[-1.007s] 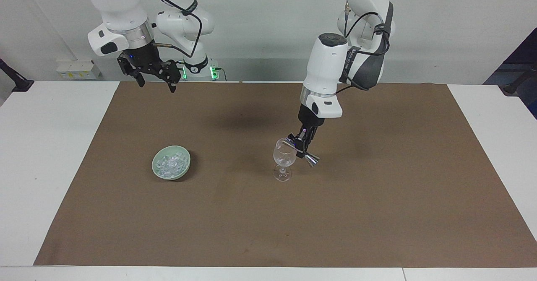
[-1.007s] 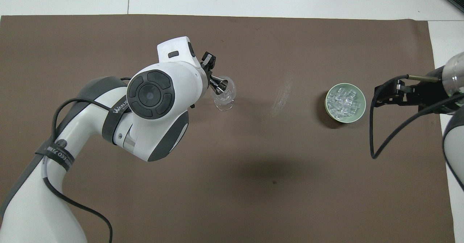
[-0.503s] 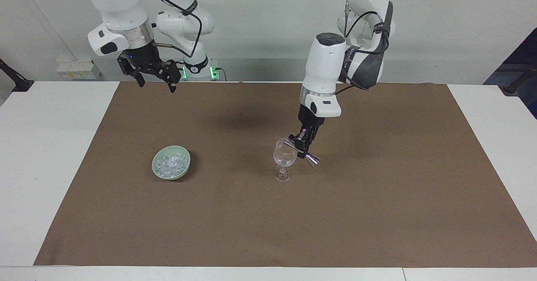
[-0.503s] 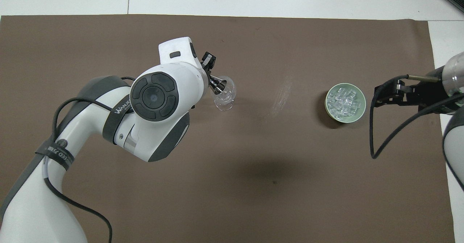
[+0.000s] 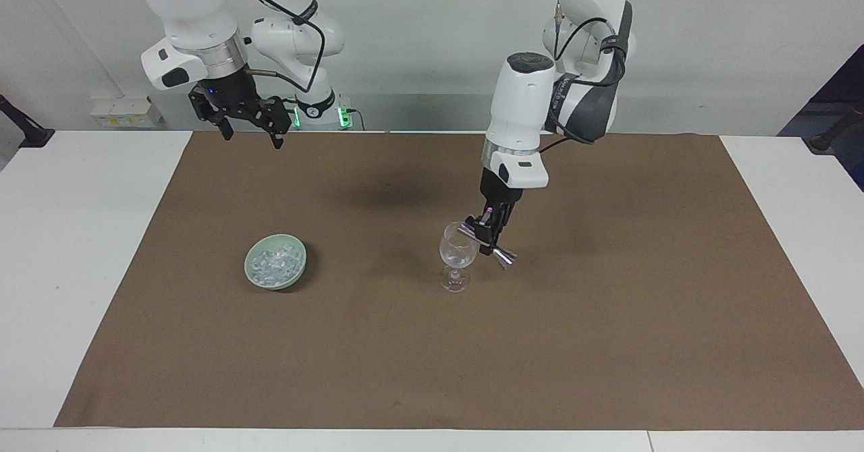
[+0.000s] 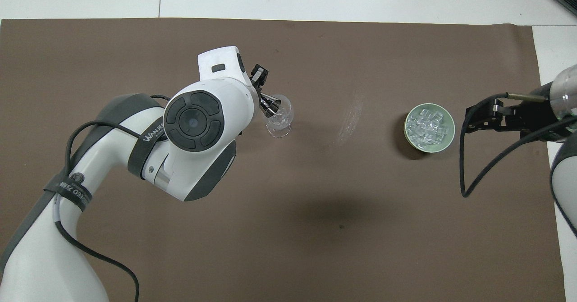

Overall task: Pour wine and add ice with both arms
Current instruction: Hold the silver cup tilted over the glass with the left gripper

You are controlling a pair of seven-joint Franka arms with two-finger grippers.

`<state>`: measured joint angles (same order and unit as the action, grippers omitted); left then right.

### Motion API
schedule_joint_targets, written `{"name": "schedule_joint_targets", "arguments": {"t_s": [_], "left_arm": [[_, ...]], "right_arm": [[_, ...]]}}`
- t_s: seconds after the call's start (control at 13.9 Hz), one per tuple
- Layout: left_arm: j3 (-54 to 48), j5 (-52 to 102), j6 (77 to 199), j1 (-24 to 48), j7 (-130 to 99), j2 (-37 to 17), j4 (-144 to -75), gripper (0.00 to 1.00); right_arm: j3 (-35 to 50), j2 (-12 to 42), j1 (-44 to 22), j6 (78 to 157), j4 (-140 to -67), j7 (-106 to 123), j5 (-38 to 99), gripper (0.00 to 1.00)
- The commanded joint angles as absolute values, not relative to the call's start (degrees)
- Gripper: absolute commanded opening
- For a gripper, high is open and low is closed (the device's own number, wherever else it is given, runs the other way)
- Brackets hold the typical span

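A clear wine glass (image 5: 456, 258) (image 6: 280, 118) stands upright mid-mat. My left gripper (image 5: 487, 235) (image 6: 260, 87) is shut on a small metal jigger (image 5: 501, 255) (image 6: 271, 106). The jigger is tilted, with its lower end over the glass's rim. No wine shows; the glass looks clear. The ice (image 5: 273, 263) (image 6: 428, 124) fills a pale green bowl (image 5: 295, 270) (image 6: 445, 143) toward the right arm's end of the table. My right gripper (image 5: 251, 138) (image 6: 478, 117) waits open and empty, raised over the mat's edge by the right arm's base.
A brown mat (image 5: 432, 357) (image 6: 315, 230) covers most of the white table (image 5: 74, 249). A faint pale smear (image 6: 351, 117) marks the mat between glass and bowl.
My left arm's wrist has shifted slightly while the jigger stays tilted over the glass. The right arm, bowl and glass have not moved.
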<state>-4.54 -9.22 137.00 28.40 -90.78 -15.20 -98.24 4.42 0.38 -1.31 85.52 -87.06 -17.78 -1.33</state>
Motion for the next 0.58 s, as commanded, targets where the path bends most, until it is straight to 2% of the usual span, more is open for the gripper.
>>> {"name": "schedule_joint_targets", "arguments": {"t_s": [0.0,0.5], "left_arm": [[-3.5,-11.0,135.8,30.1,-92.2,-14.2,-98.5,0.0],[-3.6,-13.4,135.7,30.1,-92.1,-14.2,-98.0,0.0]], "right_arm": [[4.8,0.2,-0.4,85.4,-87.3,-16.9,-0.2,1.0],[4.8,0.2,-0.4,85.4,-87.2,-16.9,-0.2,1.0]]}}
